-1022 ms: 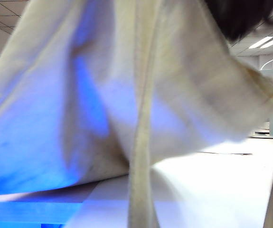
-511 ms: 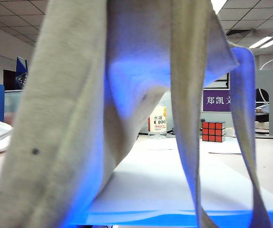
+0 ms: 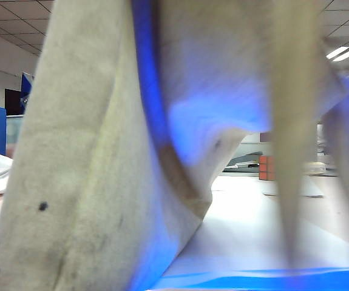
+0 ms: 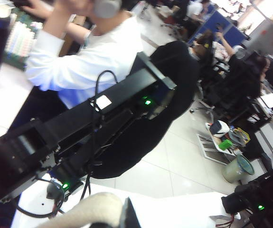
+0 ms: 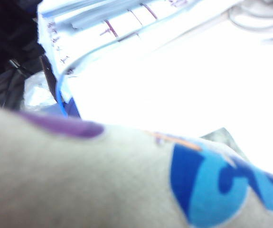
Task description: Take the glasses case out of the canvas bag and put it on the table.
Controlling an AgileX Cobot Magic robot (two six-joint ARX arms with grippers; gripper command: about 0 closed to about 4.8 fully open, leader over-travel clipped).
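The off-white canvas bag [image 3: 89,182] hangs in the air close in front of the exterior camera, and its beige strap handles [image 3: 292,151] dangle blurred over the table [image 3: 338,212]. In the left wrist view a roll of the canvas bag [image 4: 86,211] sits against a black finger [image 4: 129,219] of my left gripper [image 4: 119,219], which is shut on it. The right wrist view is half filled by the canvas bag [image 5: 103,180] with its blue and purple print. It covers my right gripper, which holds the cloth from beneath. The glasses case is hidden.
White paper sheets [image 3: 247,242] lie on the table under the bag. A Rubik's cube [image 3: 267,168] stands at the back right. Papers and a cable [image 5: 127,28] lie beyond the bag. A black arm [image 4: 103,118] and a seated person [image 4: 89,61] show beyond my left gripper.
The lifted bag has kept swinging. Its body now fills the left and middle of the exterior view and hides the bottle seen half a second ago. The straps have swung right.
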